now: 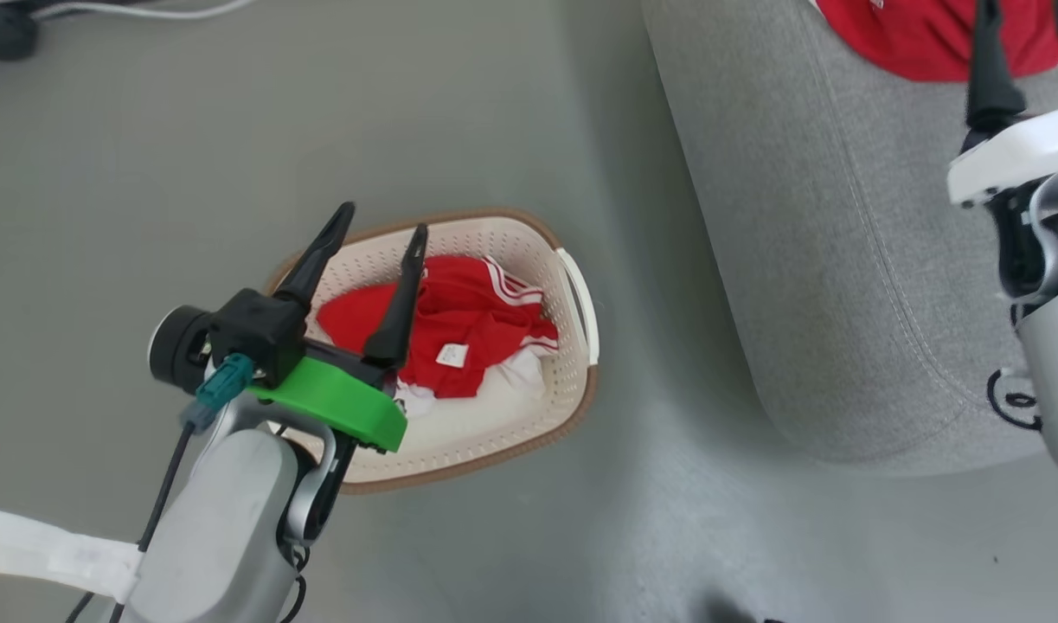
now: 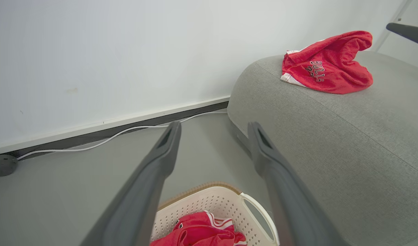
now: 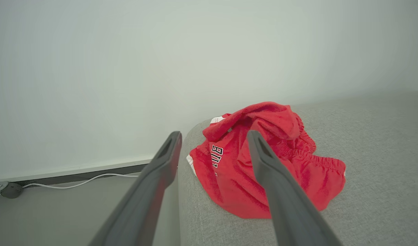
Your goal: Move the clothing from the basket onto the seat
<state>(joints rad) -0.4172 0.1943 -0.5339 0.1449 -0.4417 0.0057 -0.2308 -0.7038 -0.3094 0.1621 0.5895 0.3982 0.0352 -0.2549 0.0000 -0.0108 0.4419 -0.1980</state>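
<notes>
The cream perforated basket (image 1: 494, 415) with a brown rim stands on the grey floor and holds crumpled red clothing (image 1: 459, 320) with white stripes and a small tag. My left gripper (image 1: 383, 219) hovers open and empty above the basket's left part. In the left wrist view its fingers (image 2: 167, 147) frame the basket (image 2: 212, 201) and the clothing (image 2: 202, 232) below. Another red garment (image 3: 229, 174) lies bunched on the light-grey seat (image 3: 383, 143), near its rounded end. My right gripper (image 3: 214, 133) is open just before that garment and holds nothing; it sits at the top right (image 1: 1026, 26) of the head view.
A white cable (image 2: 109, 136) runs along the dark baseboard to a grey round floor fitting (image 2: 2, 165). The white wall rises behind. Grey floor lies between the basket and the seat (image 1: 805, 260).
</notes>
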